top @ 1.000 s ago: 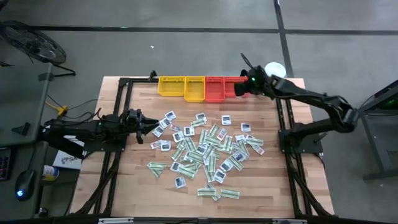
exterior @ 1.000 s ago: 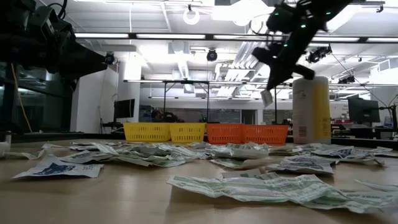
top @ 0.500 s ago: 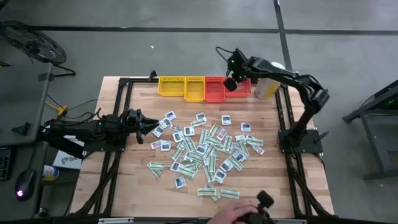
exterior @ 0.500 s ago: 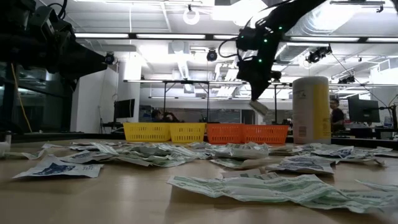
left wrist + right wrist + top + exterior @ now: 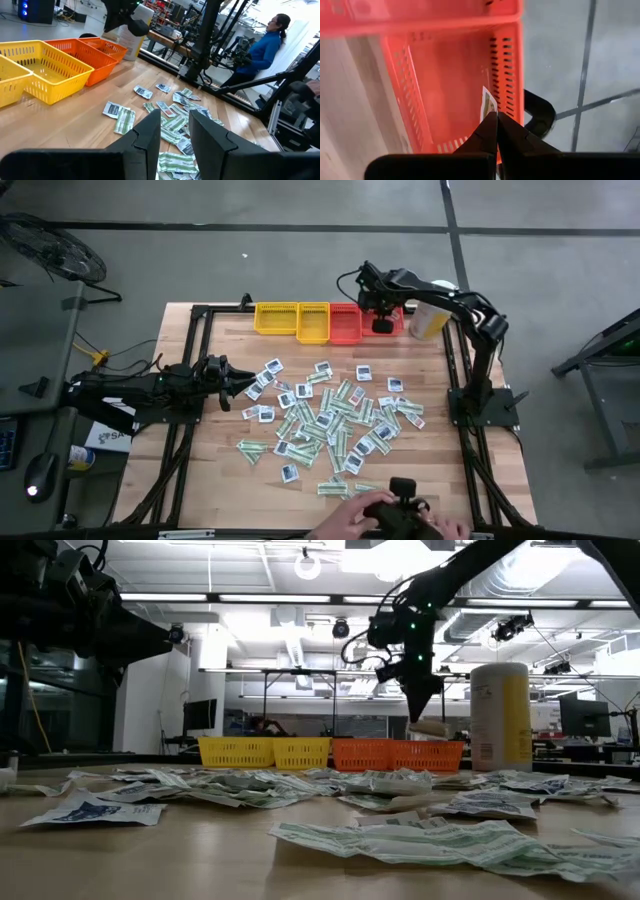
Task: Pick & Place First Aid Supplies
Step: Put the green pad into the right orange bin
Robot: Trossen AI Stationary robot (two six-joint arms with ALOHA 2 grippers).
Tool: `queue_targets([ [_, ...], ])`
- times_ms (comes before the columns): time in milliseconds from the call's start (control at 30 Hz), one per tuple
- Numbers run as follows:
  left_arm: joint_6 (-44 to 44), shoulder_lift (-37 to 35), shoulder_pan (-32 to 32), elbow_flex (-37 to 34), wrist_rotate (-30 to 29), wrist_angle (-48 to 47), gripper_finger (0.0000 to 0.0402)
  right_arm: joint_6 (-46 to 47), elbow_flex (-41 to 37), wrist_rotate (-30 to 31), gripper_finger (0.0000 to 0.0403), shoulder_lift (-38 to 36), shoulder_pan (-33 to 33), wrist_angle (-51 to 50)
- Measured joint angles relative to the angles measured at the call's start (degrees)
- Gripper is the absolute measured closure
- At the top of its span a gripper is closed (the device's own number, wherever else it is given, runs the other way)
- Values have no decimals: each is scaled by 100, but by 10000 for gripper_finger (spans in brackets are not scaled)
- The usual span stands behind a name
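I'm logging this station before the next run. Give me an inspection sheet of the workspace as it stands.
Surface: pale wooden table top, no damage seen.
Job's things: flat white-and-green paper packets scattered mid-table.
Trays: two yellow plastic trays and two red plastic trays on the far edge.
Clutter: tall white-and-yellow canister beside the red trays.
Grippers: right pincer shut on one small packet over a red tray; left pincer slightly open, empty, at the table's left.
Cables: yellow cable at the left arm's base.
Surroundings: person's hands on a dark device at the near edge.
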Motion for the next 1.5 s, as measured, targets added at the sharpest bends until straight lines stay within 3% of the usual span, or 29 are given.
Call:
queue_targets([
  [367, 0, 1, 0, 1, 0, 0, 300, -570, 0, -15, 388, 167, 2, -13],
  [667, 0, 2, 0, 1, 2, 0, 300, -429, 0, -161, 320, 168, 2, 73],
  [900, 0, 2, 0, 0, 0, 0, 300, 1212, -4, -285, 263, -85, 100, -22],
  [1167, 0, 2, 0, 0, 0, 0, 300, 4065, -110, -922, 253, -580, 324, -668],
  [1500, 0, 2, 0, 2, 1, -2, 300, 5884, -2102, -1351, 253, -2256, 839, 147],
])
